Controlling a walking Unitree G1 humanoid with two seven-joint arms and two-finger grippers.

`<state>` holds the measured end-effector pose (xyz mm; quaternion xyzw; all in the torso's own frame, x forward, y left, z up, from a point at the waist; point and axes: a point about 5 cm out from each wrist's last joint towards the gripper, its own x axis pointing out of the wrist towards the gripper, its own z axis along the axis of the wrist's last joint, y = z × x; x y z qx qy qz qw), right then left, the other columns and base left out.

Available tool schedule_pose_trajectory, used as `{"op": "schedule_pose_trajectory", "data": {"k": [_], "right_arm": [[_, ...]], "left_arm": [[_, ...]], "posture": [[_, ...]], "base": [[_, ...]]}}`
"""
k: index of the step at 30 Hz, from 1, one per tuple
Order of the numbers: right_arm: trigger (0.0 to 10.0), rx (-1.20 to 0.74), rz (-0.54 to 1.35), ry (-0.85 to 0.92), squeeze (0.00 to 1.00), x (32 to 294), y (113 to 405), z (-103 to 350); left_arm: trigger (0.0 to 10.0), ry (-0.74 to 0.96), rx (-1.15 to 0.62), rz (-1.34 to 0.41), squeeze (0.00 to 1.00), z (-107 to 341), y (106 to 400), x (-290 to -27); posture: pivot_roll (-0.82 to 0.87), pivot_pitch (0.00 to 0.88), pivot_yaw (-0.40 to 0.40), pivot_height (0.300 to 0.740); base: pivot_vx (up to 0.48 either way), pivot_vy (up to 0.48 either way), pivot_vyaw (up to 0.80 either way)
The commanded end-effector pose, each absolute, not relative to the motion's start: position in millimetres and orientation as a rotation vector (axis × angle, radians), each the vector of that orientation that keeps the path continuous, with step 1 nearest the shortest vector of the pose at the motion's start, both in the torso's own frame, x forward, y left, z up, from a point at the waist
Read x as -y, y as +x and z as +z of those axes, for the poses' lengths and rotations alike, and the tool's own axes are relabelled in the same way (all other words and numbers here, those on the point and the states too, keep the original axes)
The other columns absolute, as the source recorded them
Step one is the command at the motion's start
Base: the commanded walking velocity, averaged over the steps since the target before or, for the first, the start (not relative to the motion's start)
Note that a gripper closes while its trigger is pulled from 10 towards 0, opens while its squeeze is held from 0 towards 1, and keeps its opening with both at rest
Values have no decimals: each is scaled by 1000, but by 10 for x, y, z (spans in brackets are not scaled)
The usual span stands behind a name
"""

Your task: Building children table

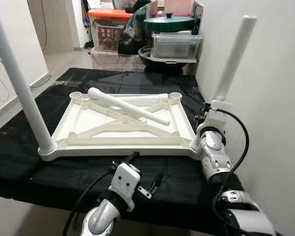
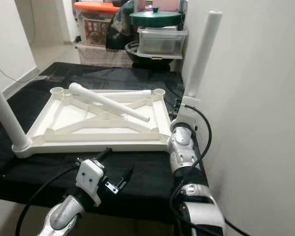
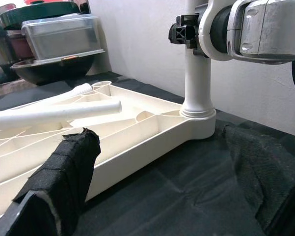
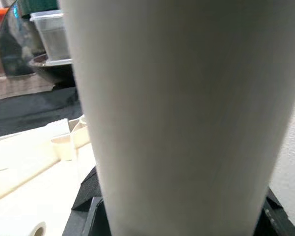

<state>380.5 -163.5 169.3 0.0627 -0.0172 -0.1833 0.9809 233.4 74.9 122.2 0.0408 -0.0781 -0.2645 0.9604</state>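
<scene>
Left gripper [image 1: 146, 173]: hovered spread over the black cloth [image 1: 64, 172], just before the tabletop's near edge.
Right gripper [image 1: 213, 110]: pinched the near-right leg [image 1: 234, 56], upright in its corner socket.
Tabletop [image 1: 122, 142]: lay upside down.
Loose leg [image 1: 128, 105]: lay across its ribs.

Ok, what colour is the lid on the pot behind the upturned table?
Dark green lid with a knob on top, clearest in the left eye view.
</scene>
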Motion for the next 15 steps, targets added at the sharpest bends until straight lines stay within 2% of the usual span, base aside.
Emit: {"op": "schedule_pose_trajectory", "data": {"k": [1,2,3,4,5,8,9,10,13,14,15], "right_arm": [[4235,-105,-406,211,0,1633,3727,1389],[10000,-102,-384,227,0,1535,3746,1398],[10000,-80,-303,241,0,1433,3778,1414],[10000,-80,-303,241,0,1433,3778,1414],[10000,-48,-231,240,1000,1371,3806,1440],[10000,-7,-182,218,1000,1380,3828,1475],[10000,19,-116,236,165,1384,3850,1502],[10000,44,-83,247,0,1442,3869,1550],[10000,80,110,243,0,1553,3916,1698],[10000,76,231,231,0,1583,3926,1750],[10000,76,231,231,0,1583,3926,1750]], "left_arm": [[10000,87,155,-538,0,1205,2329,-749],[10000,87,155,-538,0,1205,2328,-748],[10000,87,155,-538,0,1206,2329,-748],[10000,87,155,-538,0,1206,2329,-748],[10000,87,155,-537,0,1207,2331,-748],[10000,86,155,-536,0,1208,2334,-746],[10000,86,156,-536,0,1209,2336,-746],[10000,86,156,-535,0,1210,2338,-746],[10000,90,161,-539,0,1219,2340,-742],[10000,90,162,-541,0,1219,2340,-742],[10000,90,162,-541,0,1219,2340,-742]], "posture": [[89,0,-39,740],[89,0,-39,740],[88,0,-40,740],[88,0,-40,740],[91,0,-42,740],[90,0,-44,740],[90,0,-44,740],[89,0,-41,740],[83,0,-38,740],[82,0,-38,740],[82,0,-38,740]], "base": [[0,0,0],[0,0,0],[0,0,0],[0,0,0],[0,0,0],[0,0,0],[0,0,0],[0,0,0],[0,0,0],[0,0,0],[0,0,0]]}}
